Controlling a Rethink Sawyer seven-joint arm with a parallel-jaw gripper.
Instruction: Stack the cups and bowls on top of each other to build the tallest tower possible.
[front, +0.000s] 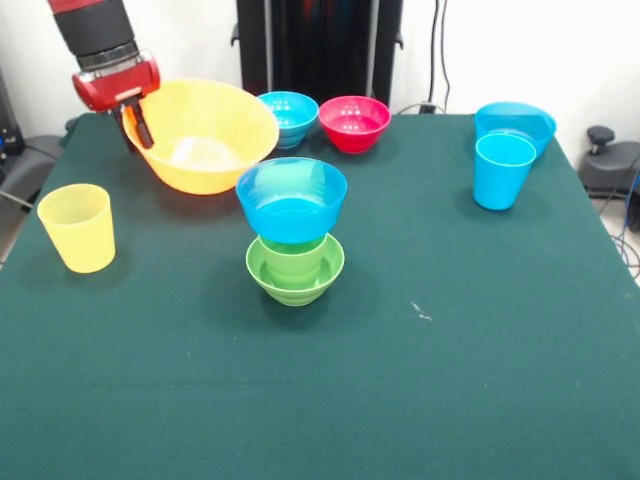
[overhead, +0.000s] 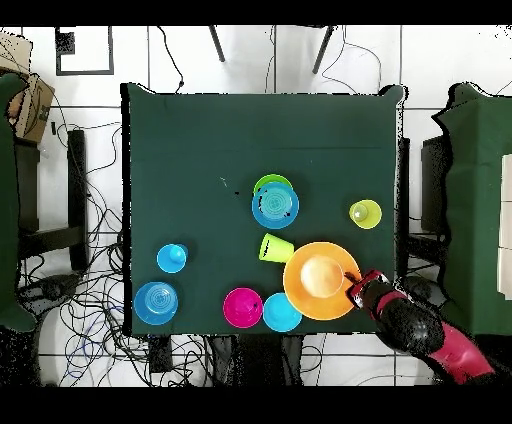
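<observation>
arm: angled down over table corner | tool (front: 140, 122): clamped on large yellow-orange bowl (front: 205, 135) rim

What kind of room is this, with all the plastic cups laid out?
Most likely a robotics lab or test room. A red and black robot arm with its hand at the big yellow-orange bowl works over a green-covered table, and loose cables sprawl across the tiled floor around it.
</observation>
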